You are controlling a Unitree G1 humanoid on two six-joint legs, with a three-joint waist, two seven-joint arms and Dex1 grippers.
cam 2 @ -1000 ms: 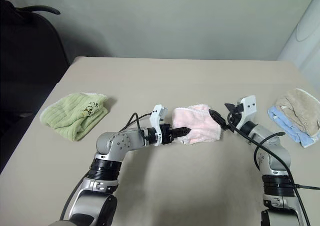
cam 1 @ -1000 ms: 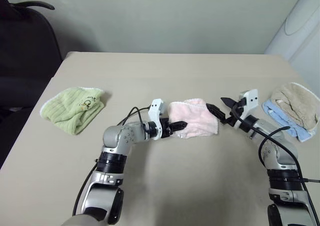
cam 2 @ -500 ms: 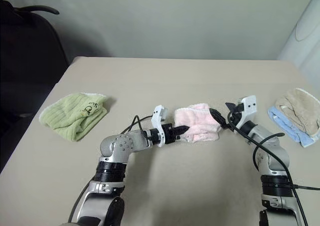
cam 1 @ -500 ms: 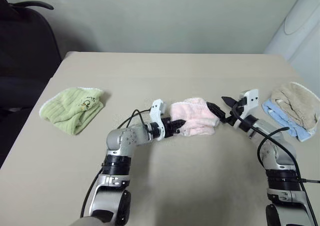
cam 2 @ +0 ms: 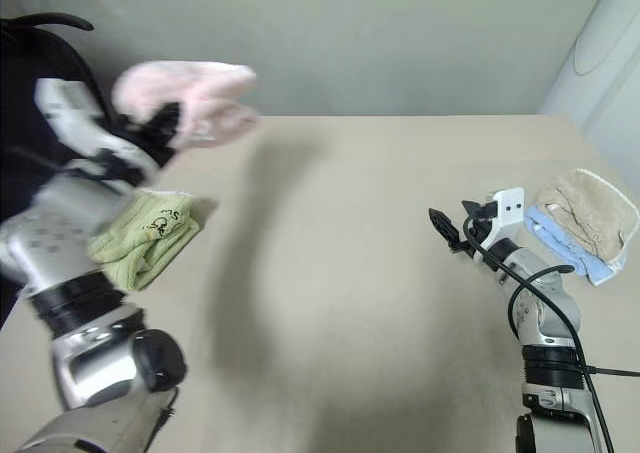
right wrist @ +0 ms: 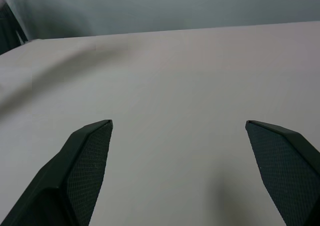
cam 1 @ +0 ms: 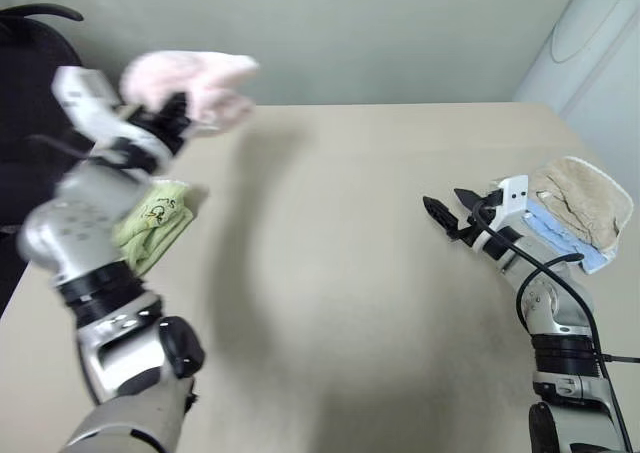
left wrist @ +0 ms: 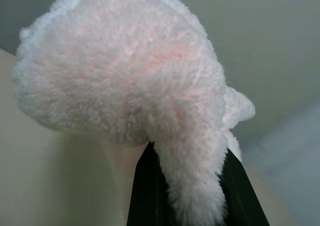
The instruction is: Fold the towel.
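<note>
Up in the air, over the table's far left corner, hangs the fluffy pale pink terry towel (cam 1: 190, 83). It is bunched into a soft lump, not spread out. The left gripper (cam 1: 172, 115) is squeezed tight on one end of it; in the left wrist view the pink cloth (left wrist: 130, 71) puffs out above the two black fingers (left wrist: 145, 186) and a bit of it is pinched between them. Lifting it this high probably lets the arm carry it over and set it down on top of the lime-green cloth.

Just under that arm, the lime-green ribbed cloth (cam 1: 155, 223) lies on the beige table (cam 1: 330, 253).

Over on the right side, the right gripper (cam 1: 447, 211) waits low above the bare table, well apart from the towel. Its two black fingers (right wrist: 85, 156) are spread wide with nothing between them.

Just beside that arm, at the table's right edge, a beige towel (cam 1: 585, 198) sits on a light blue cloth (cam 1: 560, 235).
</note>
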